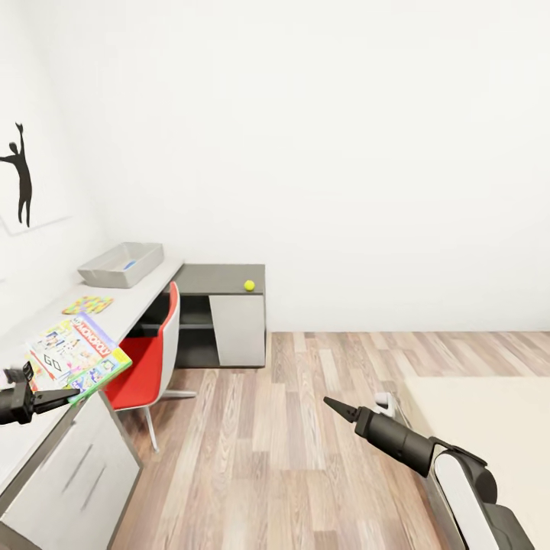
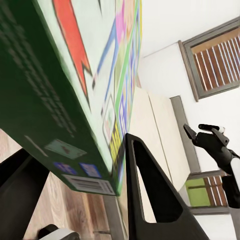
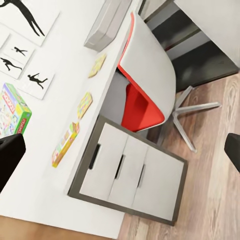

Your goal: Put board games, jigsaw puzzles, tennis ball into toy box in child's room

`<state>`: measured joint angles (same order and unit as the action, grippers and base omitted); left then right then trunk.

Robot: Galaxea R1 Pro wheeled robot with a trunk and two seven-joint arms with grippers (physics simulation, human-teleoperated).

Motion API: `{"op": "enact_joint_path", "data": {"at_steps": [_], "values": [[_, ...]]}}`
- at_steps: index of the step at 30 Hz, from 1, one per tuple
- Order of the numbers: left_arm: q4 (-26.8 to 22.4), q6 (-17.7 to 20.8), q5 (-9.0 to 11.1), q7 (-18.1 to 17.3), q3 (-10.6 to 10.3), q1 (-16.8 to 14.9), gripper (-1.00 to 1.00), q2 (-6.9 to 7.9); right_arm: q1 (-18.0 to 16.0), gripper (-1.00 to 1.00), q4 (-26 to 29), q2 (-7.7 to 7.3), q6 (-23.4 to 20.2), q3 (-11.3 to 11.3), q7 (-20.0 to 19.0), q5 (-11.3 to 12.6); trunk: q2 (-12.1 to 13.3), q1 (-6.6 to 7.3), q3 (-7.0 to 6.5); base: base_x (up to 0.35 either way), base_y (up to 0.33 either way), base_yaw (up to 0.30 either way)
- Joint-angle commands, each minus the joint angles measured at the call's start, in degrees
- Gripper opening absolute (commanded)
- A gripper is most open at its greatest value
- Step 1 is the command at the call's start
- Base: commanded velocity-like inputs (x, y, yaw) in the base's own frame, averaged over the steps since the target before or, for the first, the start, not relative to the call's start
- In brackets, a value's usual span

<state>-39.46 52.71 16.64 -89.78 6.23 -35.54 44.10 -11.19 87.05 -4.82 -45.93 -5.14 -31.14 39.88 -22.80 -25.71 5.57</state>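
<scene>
Here the board game (image 2: 75, 85) sits clamped (edge-on) between left gripper (image 2: 75, 200) jaws.

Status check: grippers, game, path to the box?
Left gripper shut on board game. Right gripper empty. Toy box ahead on desk.

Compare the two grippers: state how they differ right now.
The left gripper is shut on the board game, above the table; the right gripper holds nothing, out over the wooden floor. The right one is open. Both are dark.
</scene>
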Motion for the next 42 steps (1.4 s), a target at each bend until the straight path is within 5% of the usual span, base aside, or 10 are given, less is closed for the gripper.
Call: {"op": "enact_joint_path", "data": {"at_steps": [1, 42], "values": [[0.0, 0.5, 0.1, -0.2, 0.0, -0.1, -1.0, 0.02, -0.1, 1.0, 0.0, 0.0, -0.4, -0.1, -0.1, 0.1, -0.1, -0.07, 0.12, 0.324, 0.0, 0.0], [1.2, 0.1, 0.0, -0.2, 0.1, -0.1, -1.0, 0.02, -0.1, 1.0, 0.2, -0.01, -0.5, -0.1, -0.5, 0.1, -0.1, -0.07, -0.12, 0.327, -0.006, 0.047]]}}
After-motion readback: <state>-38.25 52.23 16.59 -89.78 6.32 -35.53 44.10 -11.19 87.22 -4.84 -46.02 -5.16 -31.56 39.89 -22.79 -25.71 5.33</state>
